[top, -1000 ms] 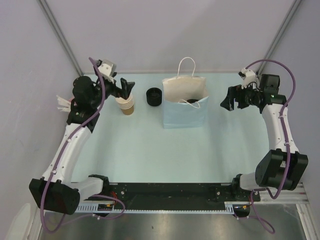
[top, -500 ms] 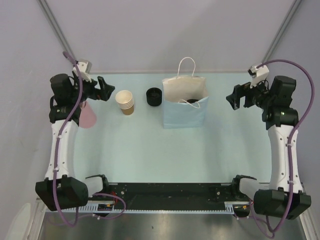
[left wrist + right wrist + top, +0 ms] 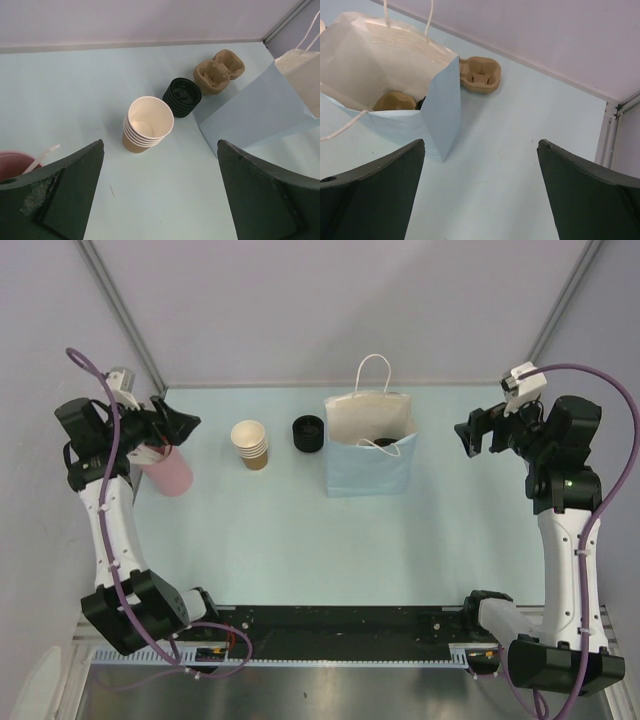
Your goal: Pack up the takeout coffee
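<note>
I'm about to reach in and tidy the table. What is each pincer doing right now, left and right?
Left pincer: open, holding nothing.
Right pincer: open, holding nothing.

Left end effector (image 3: 178, 421) and right end effector (image 3: 470, 436) held raised at opposite sides, pointing inward, empty, jaws spread wide.

Pale-blue table (image 3: 280, 530): bag (image 3: 368, 465), stacked cups (image 3: 251, 444), probably lids (image 3: 308, 432).
</note>
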